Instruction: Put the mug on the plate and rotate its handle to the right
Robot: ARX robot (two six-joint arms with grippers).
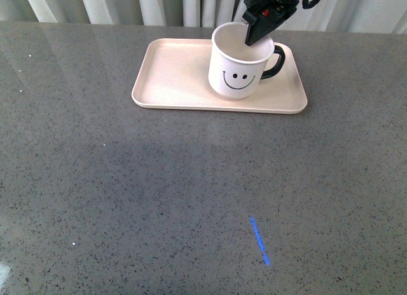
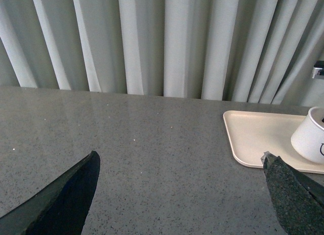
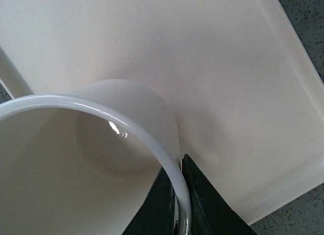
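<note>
The white mug (image 1: 236, 69) with a black smiley face is held tilted to the right over the right half of the cream-pink plate (image 1: 172, 79). Its black handle (image 1: 275, 61) points right. My right gripper (image 1: 255, 35) comes down from above and is shut on the mug's far right rim, one finger inside and one outside. In the right wrist view the gripper (image 3: 178, 166) pinches the mug rim (image 3: 126, 126) over the plate (image 3: 217, 68). My left gripper (image 2: 179, 161) is open and empty above the table, left of the plate (image 2: 253, 139); the mug (image 2: 310, 136) shows at that view's edge.
The grey speckled table (image 1: 159, 193) stretches in front of the plate. White curtains (image 1: 165, 6) hang behind the table's far edge. A short blue light streak (image 1: 259, 241) lies on the table near the front.
</note>
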